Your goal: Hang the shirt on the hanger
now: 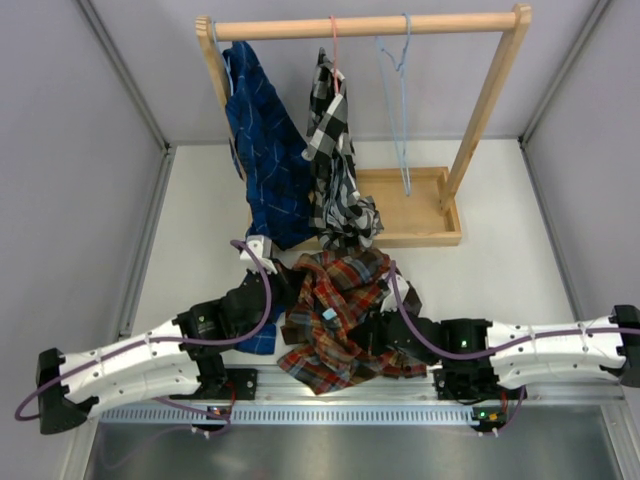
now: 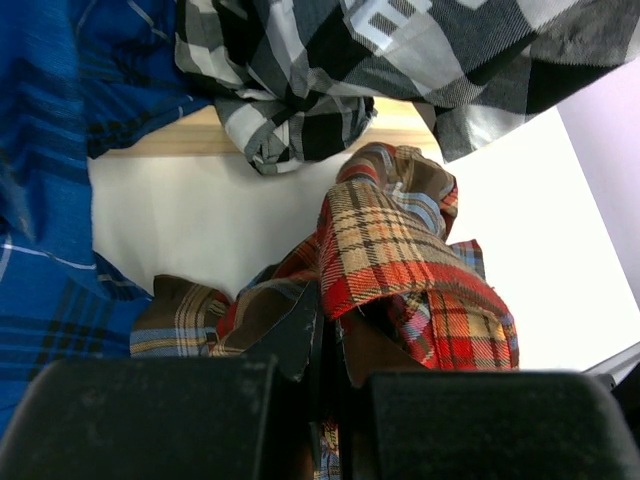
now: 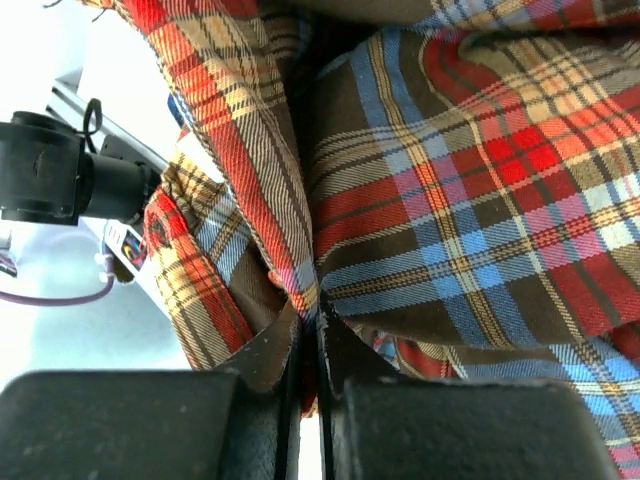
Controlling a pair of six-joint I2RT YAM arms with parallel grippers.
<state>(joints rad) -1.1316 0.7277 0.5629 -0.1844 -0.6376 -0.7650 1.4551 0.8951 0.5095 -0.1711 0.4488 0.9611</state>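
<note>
The red-orange, brown and blue plaid shirt [image 1: 335,310] lies crumpled on the table between my two arms, its small light blue label facing up. My left gripper [image 1: 283,290] is at the shirt's left edge. In the left wrist view the left gripper [image 2: 328,340] is shut on a fold of the shirt [image 2: 400,250]. My right gripper [image 1: 385,325] is at the shirt's right side. In the right wrist view the right gripper [image 3: 315,320] is shut on a pinch of the shirt [image 3: 450,180]. The light blue wire hanger [image 1: 400,110] hangs bare from the rail, far behind the shirt.
A wooden rack [image 1: 365,25] stands at the back on a tray-like base [image 1: 420,215]. A dark blue plaid shirt [image 1: 262,150] and a black-and-white checked shirt [image 1: 335,170] hang from the rack, the checked one on a pink-red hanger [image 1: 335,50]. Their hems reach down close to the plaid shirt.
</note>
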